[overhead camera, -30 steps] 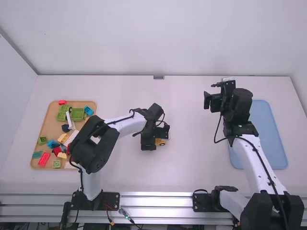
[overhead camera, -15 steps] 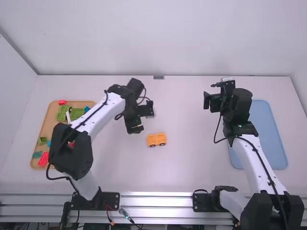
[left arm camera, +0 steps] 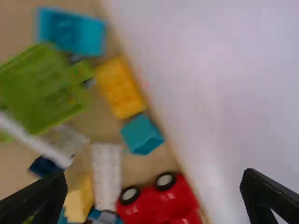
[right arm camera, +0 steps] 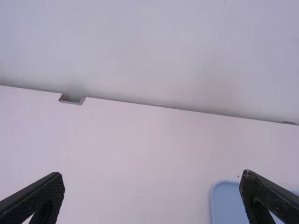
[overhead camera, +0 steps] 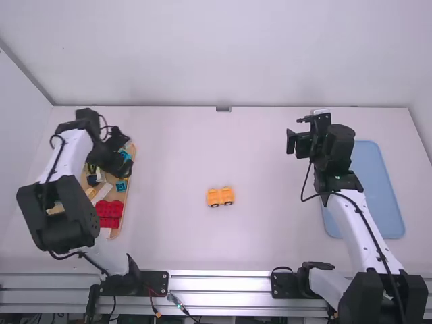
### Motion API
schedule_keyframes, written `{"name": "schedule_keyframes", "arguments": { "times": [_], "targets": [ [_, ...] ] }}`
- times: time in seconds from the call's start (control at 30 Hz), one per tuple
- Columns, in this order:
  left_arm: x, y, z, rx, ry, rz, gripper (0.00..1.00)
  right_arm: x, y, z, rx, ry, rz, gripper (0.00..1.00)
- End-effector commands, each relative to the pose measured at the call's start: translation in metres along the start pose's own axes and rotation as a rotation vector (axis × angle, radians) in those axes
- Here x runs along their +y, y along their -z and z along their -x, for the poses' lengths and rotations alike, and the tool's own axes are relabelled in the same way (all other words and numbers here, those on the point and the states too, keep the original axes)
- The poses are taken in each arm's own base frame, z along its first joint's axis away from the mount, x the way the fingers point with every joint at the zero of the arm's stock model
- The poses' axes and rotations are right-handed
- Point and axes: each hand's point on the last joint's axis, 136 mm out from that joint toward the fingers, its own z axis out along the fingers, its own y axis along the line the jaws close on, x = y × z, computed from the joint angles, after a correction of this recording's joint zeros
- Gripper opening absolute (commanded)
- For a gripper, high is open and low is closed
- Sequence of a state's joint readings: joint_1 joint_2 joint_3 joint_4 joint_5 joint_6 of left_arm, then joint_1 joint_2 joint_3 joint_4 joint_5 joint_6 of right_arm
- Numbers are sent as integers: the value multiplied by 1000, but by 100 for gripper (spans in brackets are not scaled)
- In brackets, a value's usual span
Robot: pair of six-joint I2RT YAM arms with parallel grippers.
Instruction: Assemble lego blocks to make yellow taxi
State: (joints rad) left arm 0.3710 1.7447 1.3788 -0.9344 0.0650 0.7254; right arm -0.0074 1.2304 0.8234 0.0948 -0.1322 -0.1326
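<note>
An orange-yellow wheeled block piece (overhead camera: 220, 196) stands alone near the table's middle. Over the far part of the block tray my left gripper (overhead camera: 113, 159) hangs with its fingers apart. In the left wrist view that gripper (left arm camera: 156, 198) is open above loose blocks: a yellow block (left arm camera: 120, 87), a teal block (left arm camera: 142, 135), a white block (left arm camera: 106, 172) and a red wheeled piece (left arm camera: 159, 200). My right gripper (overhead camera: 294, 143) is held over the table left of the blue tray; in the right wrist view the gripper (right arm camera: 152, 198) is open and holds nothing.
The wooden tray (overhead camera: 126, 196) of blocks lies at the left, partly under the left arm. Among its blocks are a green piece (left arm camera: 42, 88) and a blue one (left arm camera: 71, 31). A blue tray (overhead camera: 385, 189) lies at the right, beside the right arm.
My left gripper has left the orange-yellow piece at the middle and swung left to the block tray. That piece stays on the table. The right arm has kept still.
</note>
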Motion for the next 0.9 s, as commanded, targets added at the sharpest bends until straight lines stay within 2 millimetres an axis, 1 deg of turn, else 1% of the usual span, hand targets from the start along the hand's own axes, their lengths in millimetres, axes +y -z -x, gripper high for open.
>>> {"name": "schedule_keyframes", "arguments": {
  "times": [0.0,0.03,0.07,0.1,0.13,0.17,0.23,0.27,0.33,0.37,0.47,0.7,0.8,0.87],
  "targets": [
    [29,4,-24,-5,130,37,99,-2,1,18,-36,1,-4,99],
    [44,6,-35,-12,202,54,99,-2,1,18,-38,0,-4,99],
    [52,5,-43,-13,244,58,99,-3,1,19,-39,1,-5,99],
    [55,6,-46,-13,259,61,99,-3,1,19,-39,1,-5,99],
    [68,6,-60,-14,321,74,99,-2,1,19,-40,1,-3,99],
    [74,6,-67,-14,352,81,99,-2,1,19,-40,1,-3,99],
    [82,6,-81,-8,396,86,99,-2,1,19,-40,2,-3,99],
    [87,5,-92,-2,423,87,99,-2,1,19,-39,2,-3,99],
    [90,4,-102,2,441,90,99,-2,1,19,-40,2,-3,99],
    [94,2,-109,2,468,96,99,-2,1,19,-39,12,-3,99],
    [98,-2,-115,-3,514,110,99,-1,1,19,-39,9,-1,99],
    [99,-4,-115,-5,482,117,99,-1,1,19,-39,10,-1,99],
    [93,-5,-111,-20,481,84,99,-2,1,19,-39,12,-3,99],
    [83,-5,-109,-21,407,35,99,-2,1,19,-40,12,-3,99]
  ]
}}
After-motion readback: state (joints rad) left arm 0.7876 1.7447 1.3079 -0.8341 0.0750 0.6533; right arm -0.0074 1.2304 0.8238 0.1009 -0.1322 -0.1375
